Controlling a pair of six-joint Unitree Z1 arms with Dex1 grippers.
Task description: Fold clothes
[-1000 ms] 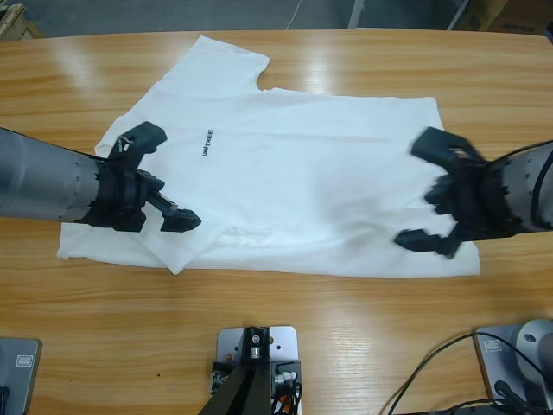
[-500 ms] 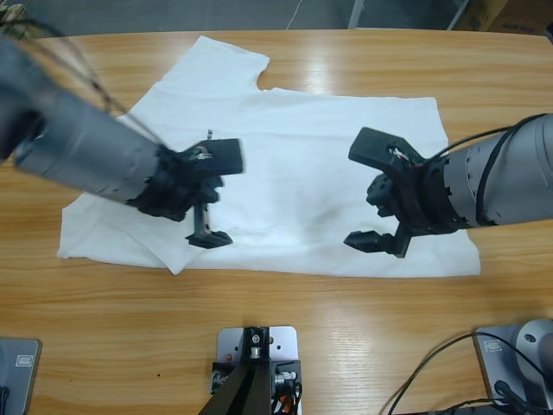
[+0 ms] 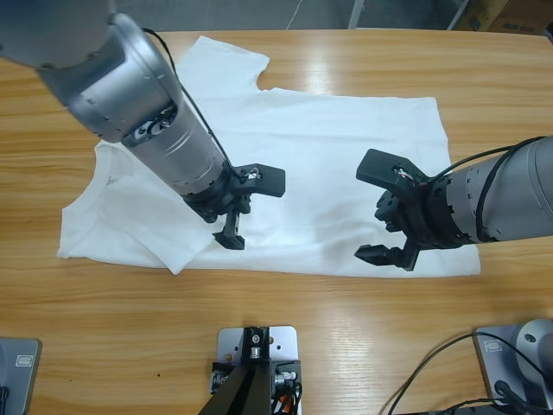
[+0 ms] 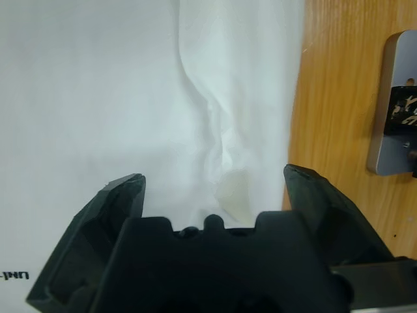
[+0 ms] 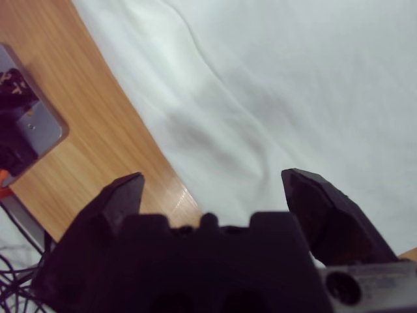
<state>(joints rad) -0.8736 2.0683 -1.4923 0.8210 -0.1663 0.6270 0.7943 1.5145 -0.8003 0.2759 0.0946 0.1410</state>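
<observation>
White T-shirt (image 3: 328, 164) lies spread flat on the wooden table (image 3: 484, 78), one sleeve toward the far edge. Left gripper (image 3: 251, 207) hangs over the shirt's near hem, jaws apart, nothing between them; a creased fold of cloth lies just ahead of it in the left wrist view. Right gripper (image 3: 384, 212) hangs above the shirt's near edge, jaws spread wide, empty. No containers present. Grey floor shows beyond the table.

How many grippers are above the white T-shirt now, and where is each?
2. The left gripper hangs open over the T-shirt near its front edge, left of the middle; the right gripper hangs open over its right part.
</observation>
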